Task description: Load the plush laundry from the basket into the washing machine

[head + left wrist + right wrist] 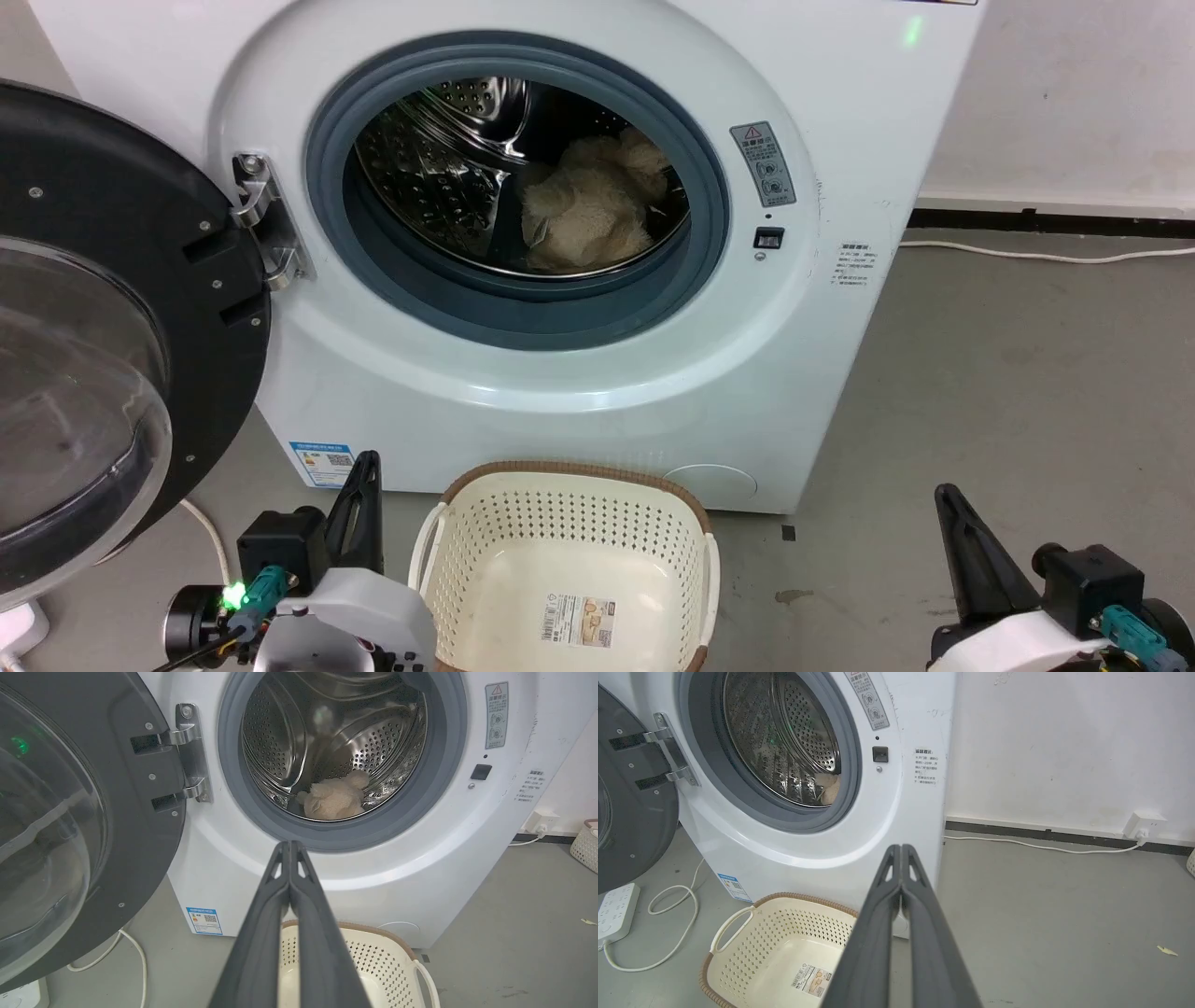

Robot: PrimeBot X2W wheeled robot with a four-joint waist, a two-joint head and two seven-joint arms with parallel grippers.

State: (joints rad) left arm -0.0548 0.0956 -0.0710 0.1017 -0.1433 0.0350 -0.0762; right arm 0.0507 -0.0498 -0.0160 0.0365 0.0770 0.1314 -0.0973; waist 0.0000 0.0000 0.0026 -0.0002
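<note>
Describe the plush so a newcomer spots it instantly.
Start at the white washing machine with its round door swung open. Look through the grey seal into the shiny perforated drum: the plush laundry lies at its bottom. It is shaggy, soft and beige, unlike the hard cream basket on the floor in front.

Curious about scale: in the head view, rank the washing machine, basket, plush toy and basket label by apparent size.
1. washing machine
2. basket, though it sits nearer the camera
3. plush toy
4. label
</note>
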